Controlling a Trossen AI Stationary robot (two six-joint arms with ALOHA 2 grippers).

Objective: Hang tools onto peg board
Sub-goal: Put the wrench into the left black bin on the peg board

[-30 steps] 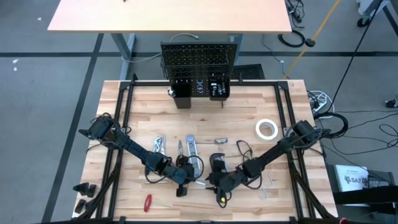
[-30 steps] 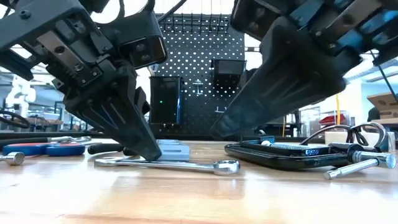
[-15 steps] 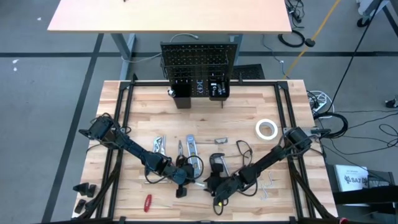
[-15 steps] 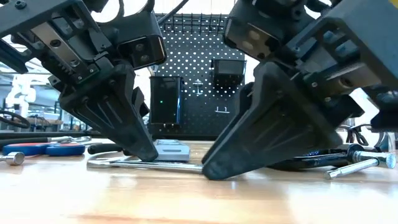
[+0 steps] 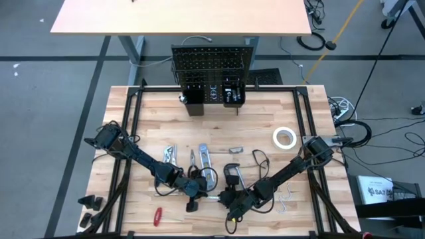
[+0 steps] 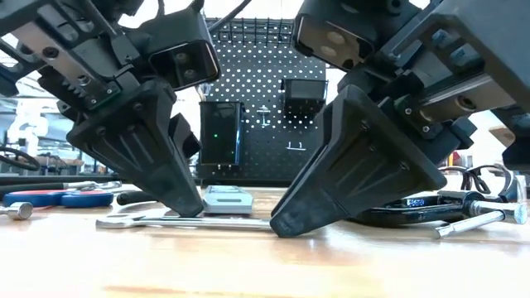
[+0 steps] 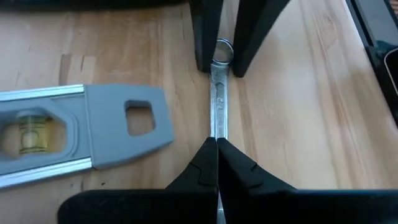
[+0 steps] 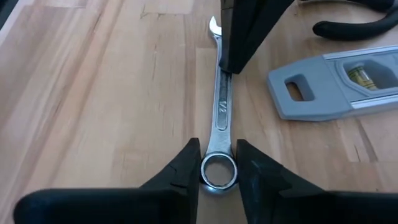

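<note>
From high up, both dark arms reach in to the near middle of the worktop (image 5: 133, 106), and the left gripper (image 5: 192, 197) and the right gripper (image 5: 230, 198) point at each other with the wrench (image 5: 211, 196) lying flat between them. Far beyond the fingers, at the back edge, the peg board (image 5: 212, 66) stands upright, and the white tape roll (image 5: 285, 138) lies well off past the right arm. From table height, the left gripper (image 6: 189, 209) and the right gripper (image 6: 280, 225) both touch down on the wood, the left partway along the shaft and the right at the ring end of the wrench (image 6: 186, 222), which lies flat. The peg board (image 6: 257, 91) shows behind, in the gap between the two grippers. In the left wrist view, the left fingers (image 7: 205, 160) are pressed together on the shaft of the wrench (image 7: 218, 106), and the grey end of the level (image 7: 81, 127) lies just beside them. The right fingers (image 7: 205, 37) stand on each side of the ring end. In the right wrist view, the right fingers (image 8: 186, 163) sit on each side of the ring end of the wrench (image 8: 220, 118), a little apart and right up against the ring. The level (image 8: 336, 78) lies near, off to one side.
</note>
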